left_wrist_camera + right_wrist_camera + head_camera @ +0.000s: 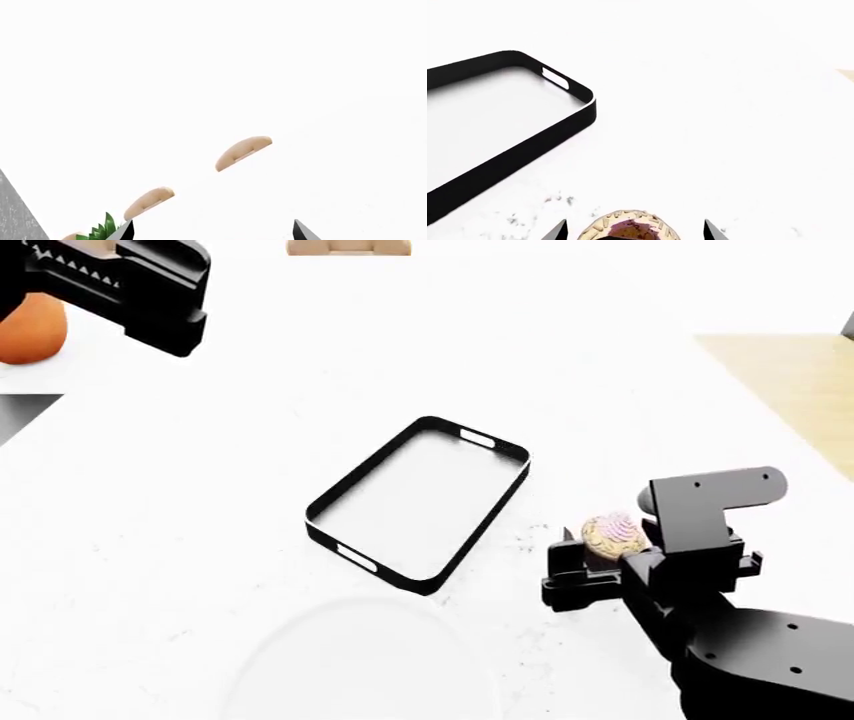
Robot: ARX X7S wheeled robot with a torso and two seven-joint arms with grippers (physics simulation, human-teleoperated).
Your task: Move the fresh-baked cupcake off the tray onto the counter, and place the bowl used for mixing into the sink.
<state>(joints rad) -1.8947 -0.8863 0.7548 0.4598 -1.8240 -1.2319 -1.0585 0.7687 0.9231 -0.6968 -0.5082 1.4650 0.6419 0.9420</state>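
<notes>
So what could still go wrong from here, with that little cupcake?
The cupcake sits between the right tool's fingers, just off the tray. It is tiny, so it might tip over on the counter when released, or get nudged as the tool withdraws. The white bowl barely stands out against the white counter, so a grasp of it could miss.

no readable text, labels (or numbers)

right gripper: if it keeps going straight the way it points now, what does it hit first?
The cupcake, which already sits between the right gripper's fingertips. Past it only bare counter shows; the tray lies off to one side.
</notes>
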